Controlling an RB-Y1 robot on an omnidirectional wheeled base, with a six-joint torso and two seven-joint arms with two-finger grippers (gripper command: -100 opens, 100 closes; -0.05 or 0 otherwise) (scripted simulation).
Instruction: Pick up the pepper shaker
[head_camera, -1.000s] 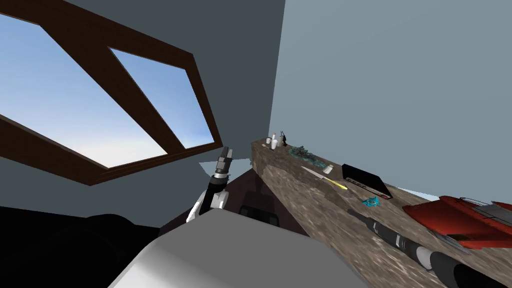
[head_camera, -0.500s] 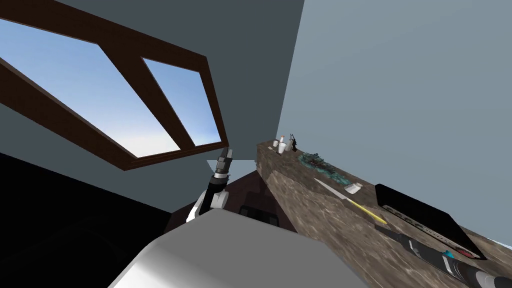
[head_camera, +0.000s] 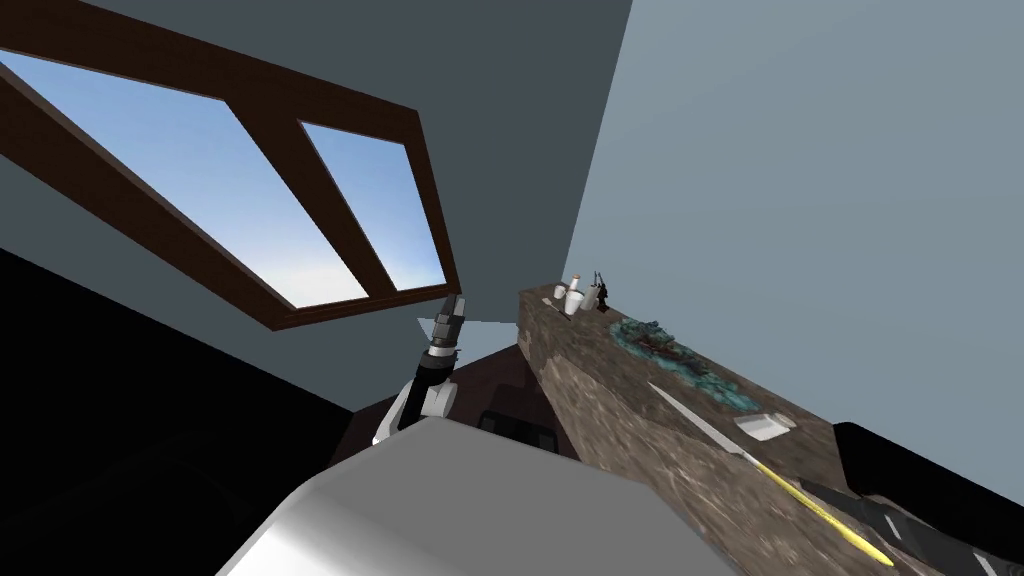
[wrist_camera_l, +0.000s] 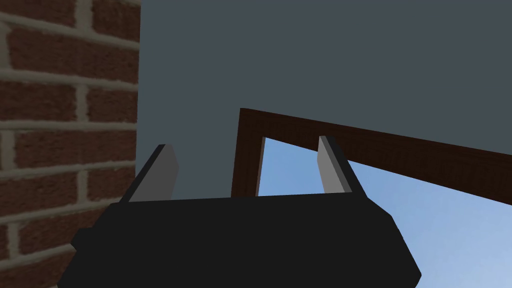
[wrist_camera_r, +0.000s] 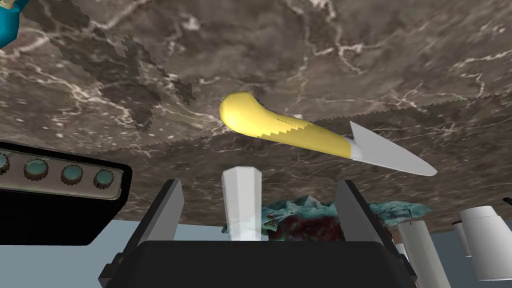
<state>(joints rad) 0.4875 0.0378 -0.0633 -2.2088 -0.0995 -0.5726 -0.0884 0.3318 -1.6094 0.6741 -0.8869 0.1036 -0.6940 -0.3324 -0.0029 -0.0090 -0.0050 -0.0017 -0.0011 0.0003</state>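
The right gripper (wrist_camera_r: 260, 184), released, faces the white pepper shaker (wrist_camera_r: 242, 202) on the marbled counter (wrist_camera_r: 300, 55) beside a yellow-handled knife (wrist_camera_r: 285, 130) (left gripper (wrist_camera_l: 246, 145) likewise released).

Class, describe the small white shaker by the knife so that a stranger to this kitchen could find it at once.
Start at the brown marbled counter along the pale wall and find the yellow-handled knife. The shaker sits beside its blade on the wall side, next to a teal heap. It is a lone white faceted piece, unlike the white containers clustered at the counter's far end.
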